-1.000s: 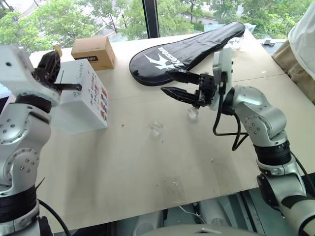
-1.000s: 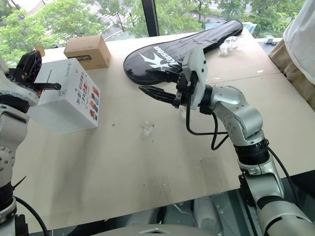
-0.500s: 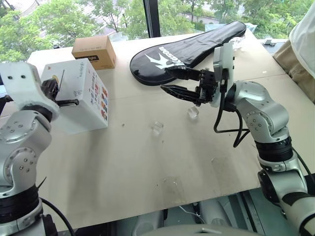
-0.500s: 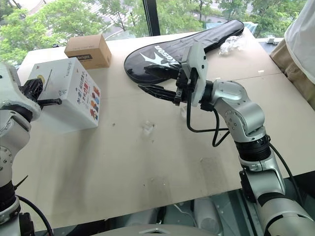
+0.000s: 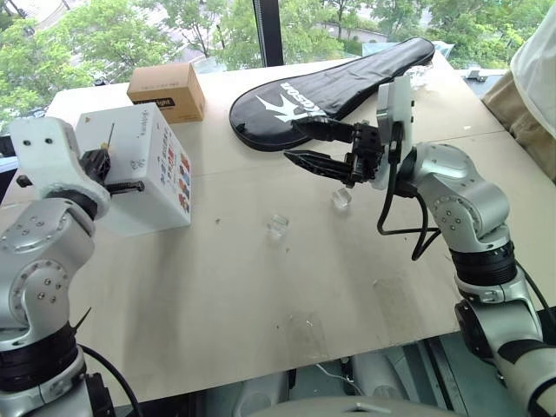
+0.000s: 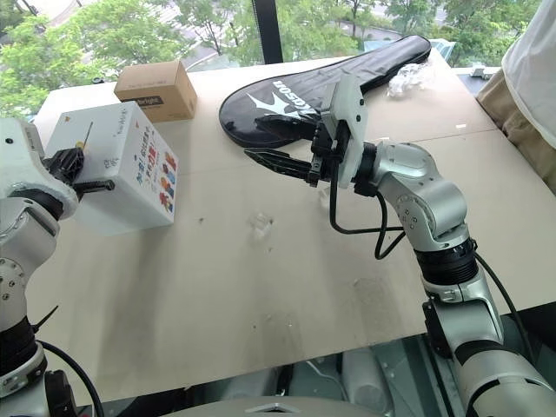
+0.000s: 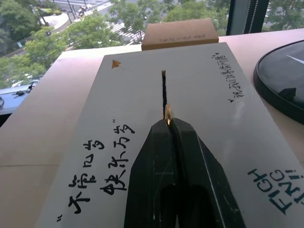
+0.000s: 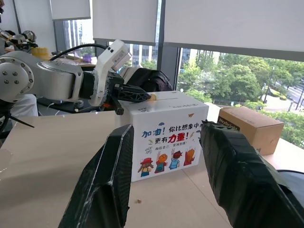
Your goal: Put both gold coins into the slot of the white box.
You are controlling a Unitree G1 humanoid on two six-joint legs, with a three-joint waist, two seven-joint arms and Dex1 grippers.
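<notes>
Over the white box (image 7: 199, 123), left gripper (image 7: 167, 121) is clamped on a gold coin (image 7: 167, 114), edge-on at the slot's (image 7: 163, 90) near end. I'd keep the thin disc parallel to the slit, then release. Matte lid, flat, black handwriting. Right gripper (image 5: 300, 144) hangs open, empty, near the black racket cover (image 5: 330, 82).

My left gripper (image 7: 167, 124) covers most of the gold coin (image 7: 167, 114) it pinches; only a thin gold edge peeks out above the tips, at the near end of the slot (image 7: 163, 90). The rest of that slot runs on beyond my fingers. The white box (image 7: 209, 137) is cut off by the picture's lower edge. Near the worktop's middle, two small clear bits (image 5: 277, 228) are too tiny to identify.
</notes>
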